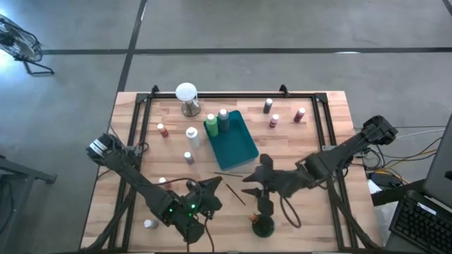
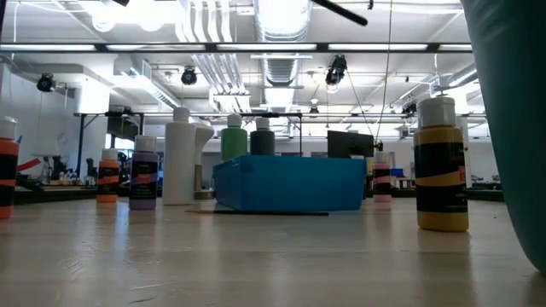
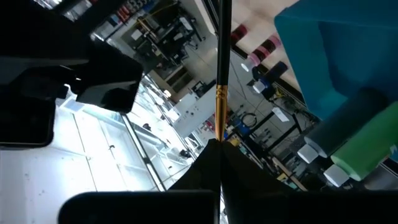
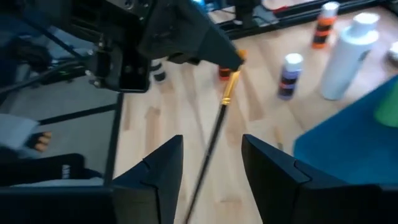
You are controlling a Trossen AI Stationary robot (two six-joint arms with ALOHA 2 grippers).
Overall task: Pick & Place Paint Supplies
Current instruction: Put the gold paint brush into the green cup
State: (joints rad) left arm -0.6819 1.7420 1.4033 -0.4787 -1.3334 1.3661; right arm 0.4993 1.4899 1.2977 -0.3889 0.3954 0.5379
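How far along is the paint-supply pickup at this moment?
Done: a green and a dark grey bottle stand in the tray. In hand: left gripper is shut on a brush, with the open right gripper near its shaft. Left: bottles scattered on the table, another brush lying loose.

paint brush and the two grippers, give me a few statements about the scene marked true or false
1. The left gripper is shut on the paint brush. True.
2. The right gripper is clamped tight on the brush. False: its fingers stand apart, not yet around the brush's dark handle.
3. A green and a dark grey bottle stand at the far end of the teal tray. True.
4. The white globe sits inside the teal tray. False: it stands on the table beyond the tray, near the far edge.
5. The tray lies upside down. False: it lies open side up.
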